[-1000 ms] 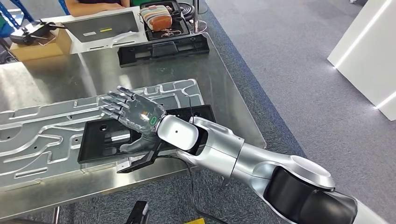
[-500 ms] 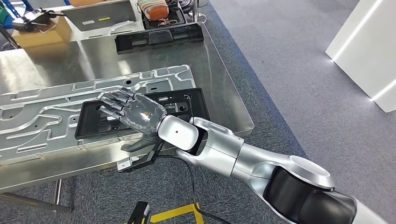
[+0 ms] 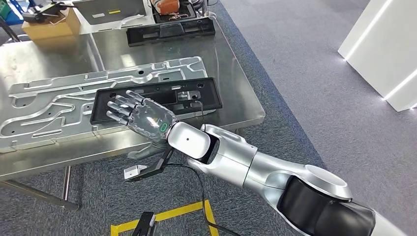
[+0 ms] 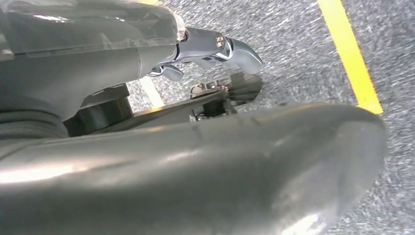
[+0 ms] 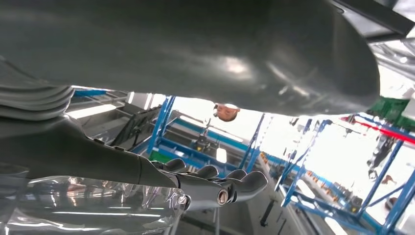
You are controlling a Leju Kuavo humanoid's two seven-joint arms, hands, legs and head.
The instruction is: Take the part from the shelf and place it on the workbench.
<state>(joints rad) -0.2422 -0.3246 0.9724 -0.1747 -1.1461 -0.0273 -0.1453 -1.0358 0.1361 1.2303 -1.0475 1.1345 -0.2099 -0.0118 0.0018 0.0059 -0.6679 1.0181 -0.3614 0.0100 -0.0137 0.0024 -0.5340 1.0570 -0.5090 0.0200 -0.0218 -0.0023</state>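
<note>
The black rectangular part lies flat on a silver machined plate on the steel workbench. My right hand hovers over the part's near left end with its fingers spread, its back toward the head camera, holding nothing. The thumb hangs over the bench's front edge. In the right wrist view the right hand has its fingers stretched out and nothing between them. In the left wrist view my left hand hangs over grey carpet with fingers extended and nothing in it.
A second black part lies at the bench's far side, with a cardboard box beyond it. Yellow tape marks the carpet below my arm. A white cabinet stands at the right across open carpet.
The whole view has shifted, so the camera has moved back from the bench. My right hand now sits nearer the bench's front edge, over the part's near left end rather than its middle.
</note>
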